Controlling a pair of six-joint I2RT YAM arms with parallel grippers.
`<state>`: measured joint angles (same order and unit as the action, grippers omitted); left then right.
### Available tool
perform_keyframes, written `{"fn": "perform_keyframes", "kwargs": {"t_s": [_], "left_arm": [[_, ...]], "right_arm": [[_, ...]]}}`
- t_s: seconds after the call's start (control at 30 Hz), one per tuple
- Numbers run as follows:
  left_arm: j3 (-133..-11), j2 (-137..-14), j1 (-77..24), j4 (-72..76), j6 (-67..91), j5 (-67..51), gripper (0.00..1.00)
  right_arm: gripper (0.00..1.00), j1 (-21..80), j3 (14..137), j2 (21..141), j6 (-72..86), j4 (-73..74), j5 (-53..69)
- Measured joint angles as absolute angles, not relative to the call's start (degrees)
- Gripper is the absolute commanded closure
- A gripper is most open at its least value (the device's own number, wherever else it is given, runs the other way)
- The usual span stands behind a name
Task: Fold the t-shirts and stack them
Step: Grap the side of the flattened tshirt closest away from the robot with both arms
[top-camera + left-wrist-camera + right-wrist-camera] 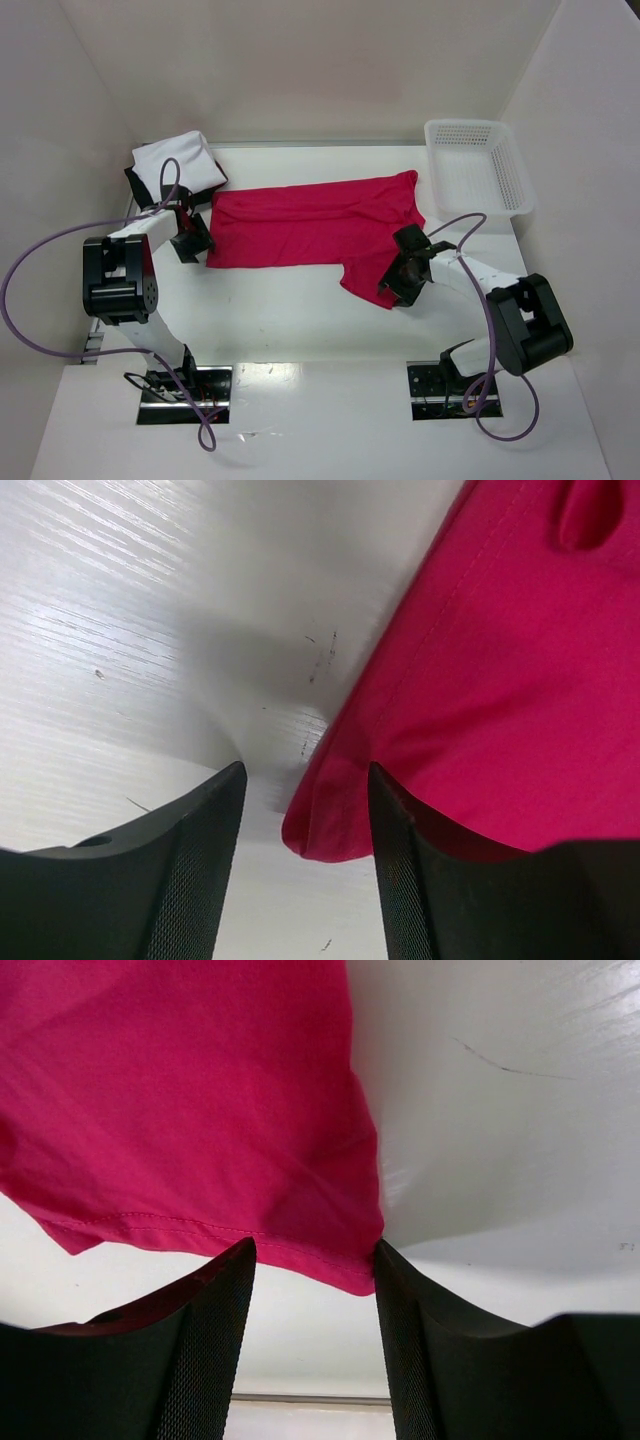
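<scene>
I am holding my left gripper and right gripper released astride corners of the crimson red cloth t-shirt; shallow bites could slip.

The spread t-shirt lies across the middle of the worktop. Behind its left end sit the folded t-shirts, one on another. Behind and to the right of its right end stands the basket. The left claw is at its near left corner, and the right claw is at its near right corner.
</scene>
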<state>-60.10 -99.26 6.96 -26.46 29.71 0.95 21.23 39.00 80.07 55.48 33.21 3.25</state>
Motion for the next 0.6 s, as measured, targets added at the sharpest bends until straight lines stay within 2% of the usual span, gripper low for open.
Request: {"fn": "perform_keyframes", "kwargs": {"t_s": [0.23,0.33,0.4,0.43,0.5,0.57,0.6], "left_arm": [[-58.52,-97.67,7.11,-28.38,29.71,-1.26,0.40],[-57.80,-97.17,7.11,-29.26,29.71,-2.26,0.41],[-57.76,-97.03,7.11,-29.36,29.69,-2.85,0.49],[-57.71,-96.95,7.11,-29.43,29.74,-3.07,0.49],[-57.54,-96.73,7.16,-29.54,29.58,-3.55,0.58],[-57.10,-96.55,7.20,-29.61,29.23,-3.88,0.69],[-56.93,-96.55,7.22,-29.61,29.26,-4.01,0.82]], "right_arm": [[0.45,21.23,39.00,80.42,55.61,31.88,3.49],[0.51,21.23,39.00,80.71,55.37,31.18,3.79],[0.56,21.23,39.00,80.90,55.18,30.92,3.88],[0.56,21.23,39.00,81.06,55.07,30.79,3.92],[0.64,21.23,39.09,81.23,54.81,30.55,3.95],[0.73,21.23,39.09,81.38,54.54,30.33,3.84],[0.76,21.23,39.09,81.54,54.50,30.20,3.77]]}}
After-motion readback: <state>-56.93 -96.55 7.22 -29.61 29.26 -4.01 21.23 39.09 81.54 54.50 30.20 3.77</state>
